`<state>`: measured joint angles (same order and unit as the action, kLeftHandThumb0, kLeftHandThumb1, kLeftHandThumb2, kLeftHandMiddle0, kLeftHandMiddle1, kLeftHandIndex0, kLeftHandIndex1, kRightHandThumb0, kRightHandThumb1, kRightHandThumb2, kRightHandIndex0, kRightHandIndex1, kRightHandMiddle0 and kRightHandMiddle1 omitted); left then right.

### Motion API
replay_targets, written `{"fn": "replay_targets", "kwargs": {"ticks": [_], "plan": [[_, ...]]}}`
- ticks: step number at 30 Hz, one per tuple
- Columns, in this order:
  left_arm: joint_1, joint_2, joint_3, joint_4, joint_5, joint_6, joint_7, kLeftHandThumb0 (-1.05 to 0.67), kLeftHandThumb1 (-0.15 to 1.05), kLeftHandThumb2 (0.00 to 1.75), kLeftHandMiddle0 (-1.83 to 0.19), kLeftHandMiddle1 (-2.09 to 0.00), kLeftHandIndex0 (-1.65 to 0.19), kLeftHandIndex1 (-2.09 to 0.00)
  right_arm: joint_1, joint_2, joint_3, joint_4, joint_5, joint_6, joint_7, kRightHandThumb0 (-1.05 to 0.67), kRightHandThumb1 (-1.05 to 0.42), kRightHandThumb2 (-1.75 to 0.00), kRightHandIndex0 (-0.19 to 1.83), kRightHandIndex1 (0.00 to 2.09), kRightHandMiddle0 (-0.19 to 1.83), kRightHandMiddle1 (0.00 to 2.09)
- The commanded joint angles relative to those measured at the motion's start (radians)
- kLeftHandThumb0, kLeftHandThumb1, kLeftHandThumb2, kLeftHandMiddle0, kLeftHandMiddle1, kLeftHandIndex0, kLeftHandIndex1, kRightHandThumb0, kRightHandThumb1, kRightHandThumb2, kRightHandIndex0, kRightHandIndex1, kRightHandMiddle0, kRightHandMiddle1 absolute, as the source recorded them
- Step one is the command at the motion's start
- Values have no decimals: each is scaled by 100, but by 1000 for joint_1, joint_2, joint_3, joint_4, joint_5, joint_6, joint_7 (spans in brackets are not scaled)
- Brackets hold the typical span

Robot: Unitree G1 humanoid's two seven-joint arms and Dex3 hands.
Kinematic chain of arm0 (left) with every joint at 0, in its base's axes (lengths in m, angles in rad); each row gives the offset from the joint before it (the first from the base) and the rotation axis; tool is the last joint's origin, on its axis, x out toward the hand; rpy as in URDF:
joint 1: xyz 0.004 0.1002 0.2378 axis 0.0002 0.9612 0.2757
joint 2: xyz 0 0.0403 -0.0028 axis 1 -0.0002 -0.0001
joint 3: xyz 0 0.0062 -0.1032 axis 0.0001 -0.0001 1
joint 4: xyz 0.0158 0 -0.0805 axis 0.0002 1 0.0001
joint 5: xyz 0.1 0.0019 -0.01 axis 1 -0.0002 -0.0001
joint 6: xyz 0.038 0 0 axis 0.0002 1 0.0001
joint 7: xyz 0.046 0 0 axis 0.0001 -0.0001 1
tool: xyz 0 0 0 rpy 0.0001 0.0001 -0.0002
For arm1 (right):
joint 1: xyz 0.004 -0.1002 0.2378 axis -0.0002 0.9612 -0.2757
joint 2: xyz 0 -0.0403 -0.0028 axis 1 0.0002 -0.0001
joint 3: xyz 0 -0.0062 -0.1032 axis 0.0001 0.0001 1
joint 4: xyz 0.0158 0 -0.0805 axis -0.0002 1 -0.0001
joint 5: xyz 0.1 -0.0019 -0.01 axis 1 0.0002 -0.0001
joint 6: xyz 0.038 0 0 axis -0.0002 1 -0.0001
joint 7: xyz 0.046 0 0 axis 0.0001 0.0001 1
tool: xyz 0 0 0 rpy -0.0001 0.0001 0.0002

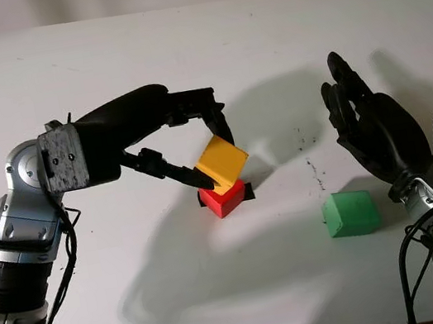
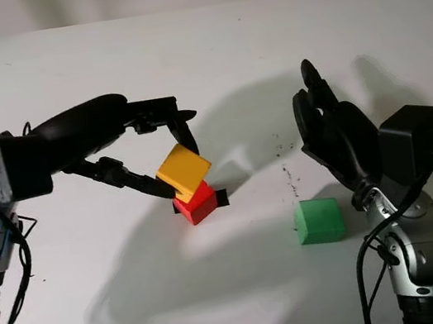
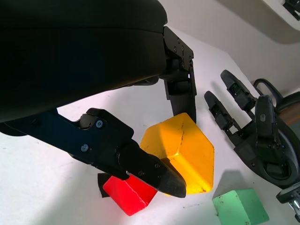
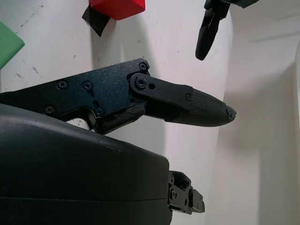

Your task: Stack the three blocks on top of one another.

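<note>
While you scan from the left of the head view, your left hand (image 1: 198,152) reaches to the centre, fingers pinching the yellow block (image 1: 221,159) on opposite sides, one finger above it and one under its lower left corner. That block sits tilted, a corner down, in the air above the red block (image 1: 223,199), so it is not yet seated flat. Red stands on the table (image 1: 97,57) over a small black mark (image 1: 249,192), just below centre. Further right and lower, the green block (image 1: 350,213) lies alone on the table. Above it, at the right, your right hand (image 1: 370,126) is raised, open, holding nothing.

These blocks look like rigid, light cubes with plain matte faces and crisp edges; I judge they won't crush but can twist in a corner grip. Take hold across two opposite flat faces, near the middle, and level yellow before letting go.
</note>
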<state>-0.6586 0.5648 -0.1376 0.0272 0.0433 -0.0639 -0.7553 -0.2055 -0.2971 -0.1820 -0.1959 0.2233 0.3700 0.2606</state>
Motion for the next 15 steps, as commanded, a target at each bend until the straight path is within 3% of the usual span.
{"fn": "replay_targets", "kwargs": {"ticks": [1,5,15], "plan": [[20,-17,-2,13,1,-29,17,-46,99,5,-17,-1,-34,-150,7,-11,-8,-10,0,-10,1,-71,-105,-67,-19,0,-19,0],[20,-39,-6,60,4,-67,30,-46,98,5,-16,-3,-37,-140,10,-14,-9,-12,-1,-15,6,-71,-105,-67,-19,0,-19,0],[-5,-60,-32,147,31,-102,24,-45,99,6,-13,-4,-34,-146,21,-12,-16,-34,2,-4,1,-73,-105,-66,-19,0,-19,0]]}}
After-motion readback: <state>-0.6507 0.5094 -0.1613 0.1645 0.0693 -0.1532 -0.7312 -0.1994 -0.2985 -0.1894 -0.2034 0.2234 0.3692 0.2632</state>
